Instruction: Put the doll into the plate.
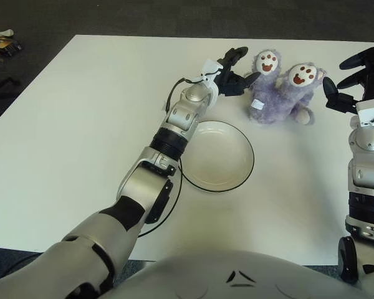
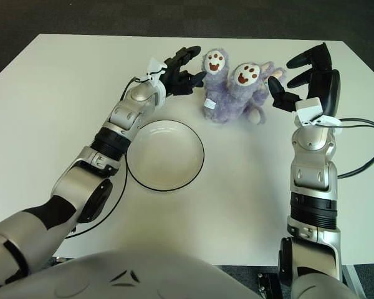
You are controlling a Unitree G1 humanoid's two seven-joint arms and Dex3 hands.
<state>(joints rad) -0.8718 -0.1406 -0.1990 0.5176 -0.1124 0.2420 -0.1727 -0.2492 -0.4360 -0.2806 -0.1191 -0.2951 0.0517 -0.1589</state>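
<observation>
A purple plush doll (image 2: 232,90) lies on a white table (image 2: 62,93) with its paw soles facing up, beyond an empty white plate (image 2: 166,154). The left hand (image 2: 181,71), fingers spread, is just beside the doll's left side. The right hand (image 2: 308,78), fingers apart, shows just right of the doll.

We see a white table (image 1: 68,124) on a dark floor (image 1: 143,15). A white plate (image 1: 219,156) with a dark rim lies on it near the middle, and a purple doll (image 1: 279,93) lies just beyond the plate, soles up. A black cable (image 2: 364,146) runs across the table's right side.
</observation>
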